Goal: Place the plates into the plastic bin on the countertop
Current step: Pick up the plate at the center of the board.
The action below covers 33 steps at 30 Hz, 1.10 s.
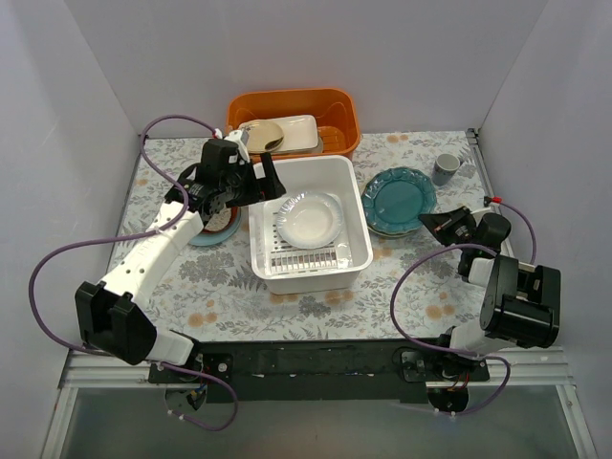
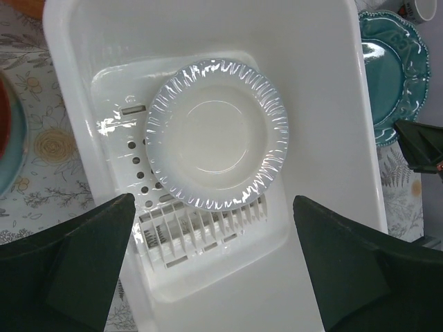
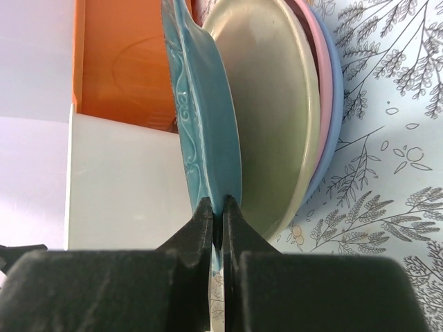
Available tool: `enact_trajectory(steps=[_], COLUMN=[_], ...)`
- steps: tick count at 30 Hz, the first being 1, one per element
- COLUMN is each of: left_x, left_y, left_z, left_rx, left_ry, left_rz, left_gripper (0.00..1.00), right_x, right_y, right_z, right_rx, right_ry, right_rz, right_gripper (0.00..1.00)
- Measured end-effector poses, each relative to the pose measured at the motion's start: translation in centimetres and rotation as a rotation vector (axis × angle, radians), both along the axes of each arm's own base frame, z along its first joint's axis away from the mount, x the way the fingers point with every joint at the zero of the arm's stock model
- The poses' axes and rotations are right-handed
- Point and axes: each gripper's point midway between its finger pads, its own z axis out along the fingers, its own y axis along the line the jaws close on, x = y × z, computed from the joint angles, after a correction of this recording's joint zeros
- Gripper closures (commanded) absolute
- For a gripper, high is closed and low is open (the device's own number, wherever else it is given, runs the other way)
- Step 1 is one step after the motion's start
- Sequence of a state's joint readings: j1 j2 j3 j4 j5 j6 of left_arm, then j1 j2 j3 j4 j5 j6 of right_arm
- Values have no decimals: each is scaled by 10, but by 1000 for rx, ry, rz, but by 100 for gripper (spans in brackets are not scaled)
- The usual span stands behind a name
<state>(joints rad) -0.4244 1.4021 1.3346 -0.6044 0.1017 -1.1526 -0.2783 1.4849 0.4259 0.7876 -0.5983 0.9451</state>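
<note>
The white plastic bin (image 1: 355, 206) stands mid-countertop with a pale ribbed-rim plate (image 1: 309, 220) lying flat on its slotted bottom (image 2: 208, 232). My left gripper (image 1: 268, 184) hovers open above the bin's left side, with nothing between its fingers (image 2: 83, 256). The plate (image 2: 216, 142) lies below it. To the right of the bin, the scalloped teal plate (image 1: 397, 199) tops a stack. My right gripper (image 3: 221, 214) is shut on its near rim. Under the teal plate (image 3: 204, 124) lie a yellowish plate (image 3: 270, 117), a pink one (image 3: 320, 76) and a light blue one (image 3: 335, 97).
An orange tub (image 1: 339, 107) with a beige dish and spoon stands behind the bin. A grey mug (image 1: 446, 169) sits at the back right. Under my left arm lie a red-brown plate and a light blue one (image 1: 212, 232). White walls enclose the floral countertop (image 1: 411, 287).
</note>
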Motion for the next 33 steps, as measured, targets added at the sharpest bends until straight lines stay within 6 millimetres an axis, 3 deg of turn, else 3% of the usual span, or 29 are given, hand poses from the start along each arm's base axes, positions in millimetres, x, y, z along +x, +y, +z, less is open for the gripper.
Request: enact_trajectory(steps=[11, 20, 33], left_x=[12, 14, 15], left_y=[53, 73, 121], left_z=[-16, -31, -67], left_rx=[-23, -43, -101], left_ry=[35, 62, 142], left_rz=[116, 156, 272], left_gripper=[2, 2, 2], right_x=[-9, -13, -21], right_y=[-9, -19, -28], right_z=[14, 28, 44], right_rx=[-40, -47, -51], right_ry=[-14, -41, -70], right_rz=[-39, -68, -90], right_gripper=[99, 99, 99])
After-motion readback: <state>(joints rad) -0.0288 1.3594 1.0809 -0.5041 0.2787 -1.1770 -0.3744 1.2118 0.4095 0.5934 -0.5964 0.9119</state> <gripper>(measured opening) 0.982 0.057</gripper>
